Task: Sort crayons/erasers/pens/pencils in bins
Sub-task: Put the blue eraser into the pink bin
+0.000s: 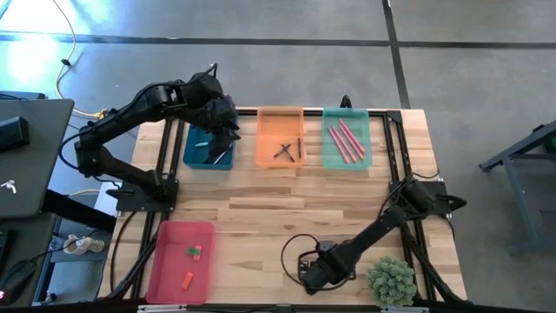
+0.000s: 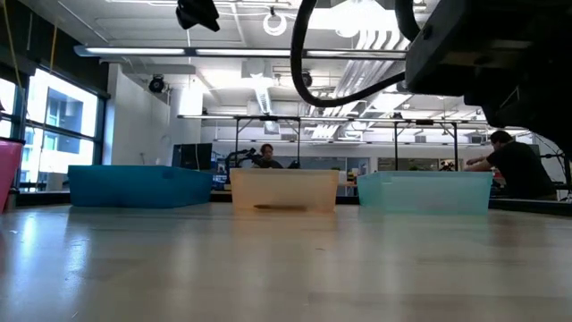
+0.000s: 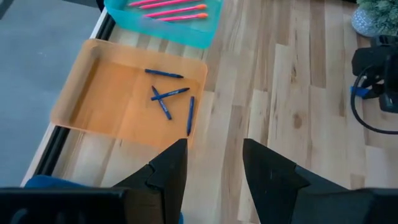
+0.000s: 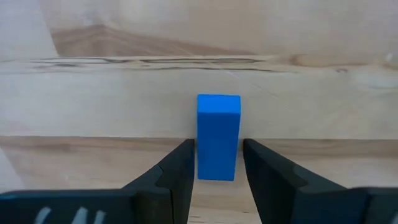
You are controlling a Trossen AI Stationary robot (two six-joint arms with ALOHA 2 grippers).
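The wooden table (image 1: 261, 217) is laid out with 4 bins so that each kind of item gets its own tray. 3 are lined along the far edge: the teal bin (image 1: 207, 149), the orange bin (image 1: 280, 139) and the mint bin (image 1: 347, 139). The pink bin (image 1: 180, 261) is set apart at the near left corner, and 3 small erasers (image 1: 195, 251) are seen in it. Long pink-red sticks (image 1: 346, 141) are kept in the mint bin, and 4 dark blue crayons (image 3: 169, 99) lie loosely crossed in the orange one.

The left gripper (image 3: 213, 163) is held above the teal bin's right side, fingers parted and nothing between them, probably after a drop.

The right gripper (image 4: 217, 163) is lowered to the table near the front edge, beside a small plant (image 1: 391, 278). Its fingers stand apart on either side of a blue eraser (image 4: 217, 137), with slim gaps visible, so no grip is judged made yet; the straddle suits a pick bound for the pink bin.
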